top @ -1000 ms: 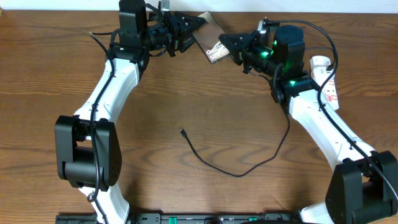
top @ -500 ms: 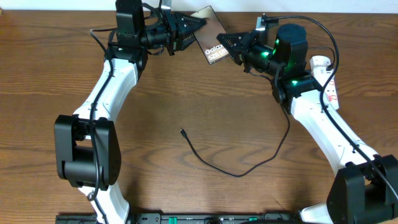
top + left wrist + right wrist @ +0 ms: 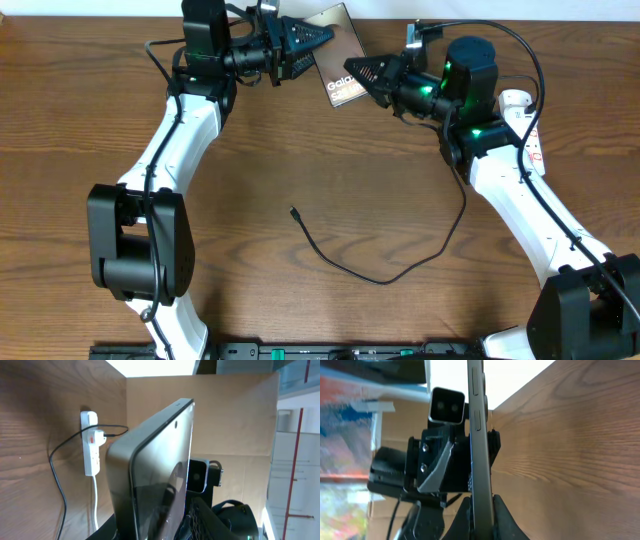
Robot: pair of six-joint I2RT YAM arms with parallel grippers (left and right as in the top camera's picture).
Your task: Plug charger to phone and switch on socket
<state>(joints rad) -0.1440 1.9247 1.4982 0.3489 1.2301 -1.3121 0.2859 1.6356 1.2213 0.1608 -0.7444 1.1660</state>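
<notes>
The charger [image 3: 380,281] lies slack on the wooden surface [image 3: 300,140], its connector tip [image 3: 292,211] free and well apart from everything else. To the right, the white socket [image 3: 527,130] is half masked by the right arm. At the far side, the phone [image 3: 338,50] is held on edge between the left tool [image 3: 322,36] and the right tool [image 3: 350,67], only the right one clenched on it. A clean step likely means one tool holds firm with the port end clear while the other fetches the tip. The phone's port shows in no view, and the socket's switch position cannot be read.
</notes>
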